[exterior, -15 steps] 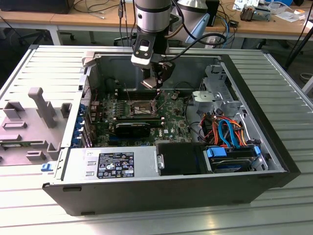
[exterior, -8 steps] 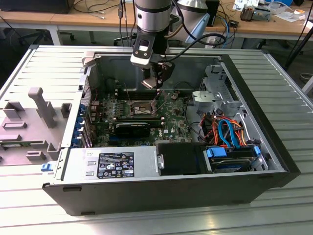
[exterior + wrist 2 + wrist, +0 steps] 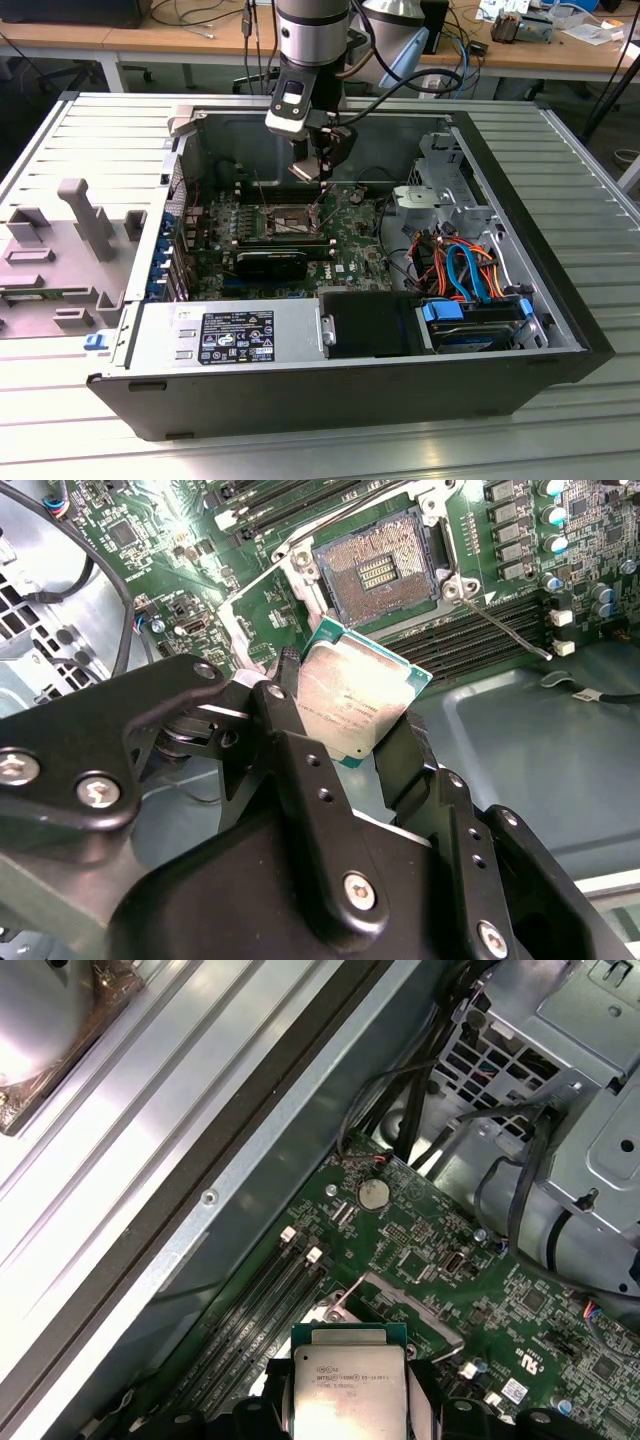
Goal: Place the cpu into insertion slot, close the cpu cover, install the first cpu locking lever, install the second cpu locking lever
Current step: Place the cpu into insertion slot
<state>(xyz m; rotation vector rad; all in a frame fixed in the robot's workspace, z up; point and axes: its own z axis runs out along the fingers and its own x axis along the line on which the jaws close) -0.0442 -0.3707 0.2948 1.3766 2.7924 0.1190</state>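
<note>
So far none of the four steps is finished. Nearest the wrist cameras, the gripper (image 3: 350,725) has its jaws clamped on the cpu (image 3: 355,702). Its black fingers (image 3: 288,705) press two opposite edges, and the dull silver top faces the lens with a green edge showing round it. The chip hangs tilted above the motherboard (image 3: 150,550), near the insertion slot (image 3: 375,572) but apart from it, so it is not seated.

Just beyond, the slot lies uncovered, its field of gold contacts bare inside the silver rim, and to my eye it is ready to take the chip. One thin locking lever (image 3: 505,632) stands free, angling out across the black memory slots (image 3: 480,645). The other lever I cannot make out clearly. In the first wrist view a silver plate (image 3: 405,1300) lies just past the held chip. I take it for the cpu cover swung up on its hinge, though I cannot be sure.

Farther off, in the exterior view, the arm reaches down into the open computer case (image 3: 330,395), with the gripper above the socket area. By these signs, seating the chip, closing the cover and setting both levers are all left to do.
</note>
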